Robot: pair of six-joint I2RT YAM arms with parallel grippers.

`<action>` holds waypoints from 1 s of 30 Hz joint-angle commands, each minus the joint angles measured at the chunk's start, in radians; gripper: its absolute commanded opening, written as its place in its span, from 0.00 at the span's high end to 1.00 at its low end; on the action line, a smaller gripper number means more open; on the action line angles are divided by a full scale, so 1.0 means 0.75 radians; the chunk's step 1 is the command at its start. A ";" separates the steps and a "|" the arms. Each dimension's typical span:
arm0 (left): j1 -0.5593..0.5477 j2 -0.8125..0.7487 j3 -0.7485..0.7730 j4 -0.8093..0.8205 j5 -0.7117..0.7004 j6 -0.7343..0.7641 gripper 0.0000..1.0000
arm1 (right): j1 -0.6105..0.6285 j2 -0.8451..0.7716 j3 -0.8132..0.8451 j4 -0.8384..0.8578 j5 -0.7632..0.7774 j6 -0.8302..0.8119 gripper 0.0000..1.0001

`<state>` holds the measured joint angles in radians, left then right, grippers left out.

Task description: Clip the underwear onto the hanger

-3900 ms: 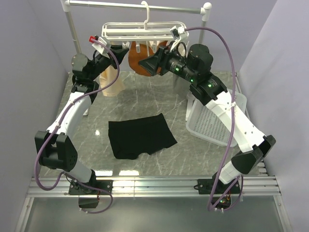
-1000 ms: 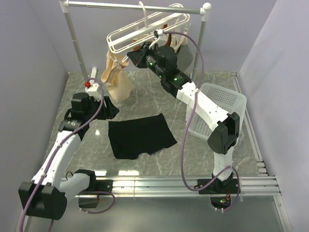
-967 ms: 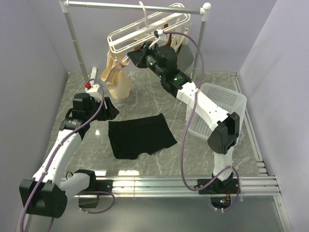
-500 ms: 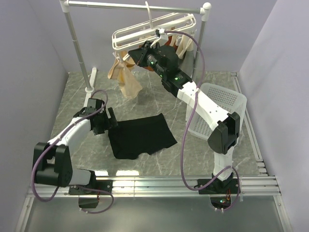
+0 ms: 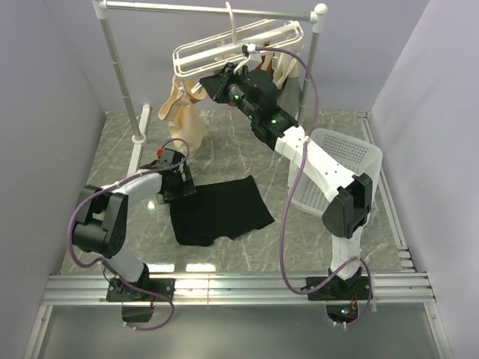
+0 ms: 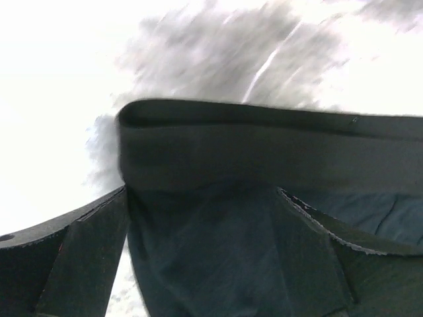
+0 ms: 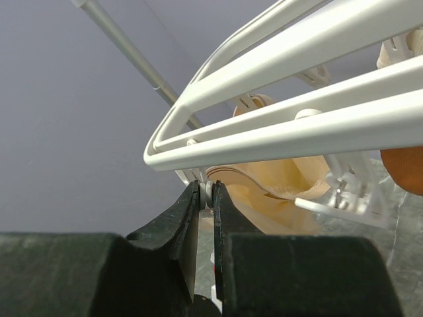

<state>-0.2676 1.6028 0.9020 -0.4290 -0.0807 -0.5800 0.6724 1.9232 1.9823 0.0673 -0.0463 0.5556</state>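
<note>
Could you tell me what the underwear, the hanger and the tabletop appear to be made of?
The underwear: soft matte black knit fabric, apparently; it lies limp, with a stitched waistband. The hanger: glossy white moulded plastic, judging by its smooth rounded bars. The tabletop: grey, white-veined, slightly reflective; stone or a marble-look laminate, I cannot tell.

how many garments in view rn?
4. Black underwear flat on the table; tan garment hanging at the hanger's left end; beige one at its right end; orange one, seen only in part. Others may be hidden.
</note>
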 commanded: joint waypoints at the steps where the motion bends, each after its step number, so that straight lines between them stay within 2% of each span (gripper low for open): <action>1: -0.072 0.092 0.057 0.032 -0.060 -0.020 0.11 | -0.017 0.003 0.010 0.017 0.011 -0.019 1.00; 7: -0.167 0.164 0.092 0.018 -0.107 0.002 0.16 | -0.033 0.001 0.004 0.015 0.011 -0.015 1.00; 9: -0.175 0.182 0.100 0.020 -0.125 0.019 0.23 | -0.037 0.001 -0.003 0.012 0.011 -0.009 1.00; 13: -0.181 0.252 0.143 0.014 -0.122 0.076 0.58 | -0.042 0.001 -0.015 0.015 0.005 0.000 1.00; 14: -0.183 0.262 0.149 0.012 -0.130 0.082 0.75 | -0.042 0.001 -0.015 0.013 0.007 0.002 1.00; 15: -0.187 0.264 0.157 0.014 -0.134 0.090 0.81 | -0.044 0.001 -0.019 0.010 0.003 0.002 1.00; 16: -0.199 0.272 0.174 0.026 -0.150 0.115 0.93 | -0.046 0.003 -0.021 0.010 0.002 0.004 1.00; 17: -0.206 0.274 0.180 0.036 -0.170 0.131 0.97 | -0.048 -0.003 -0.023 0.010 0.000 0.004 1.00; 21: -0.244 0.183 0.152 0.134 -0.101 0.207 1.00 | -0.052 -0.018 -0.046 0.008 -0.006 0.000 1.00; 24: -0.291 -0.001 0.058 0.285 -0.020 0.274 1.00 | -0.052 -0.032 -0.060 0.008 -0.008 -0.011 1.00; 27: -0.367 -0.281 -0.073 0.467 0.040 0.480 1.00 | -0.056 -0.040 -0.068 0.004 -0.012 -0.019 1.00; 30: -0.424 -0.455 -0.167 0.649 0.097 0.648 1.00 | -0.060 -0.055 -0.082 0.002 -0.020 -0.019 1.00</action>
<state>-0.5560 1.3987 0.8127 -0.1665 -0.0860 -0.2691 0.6365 1.9205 1.9415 0.0826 -0.0563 0.5560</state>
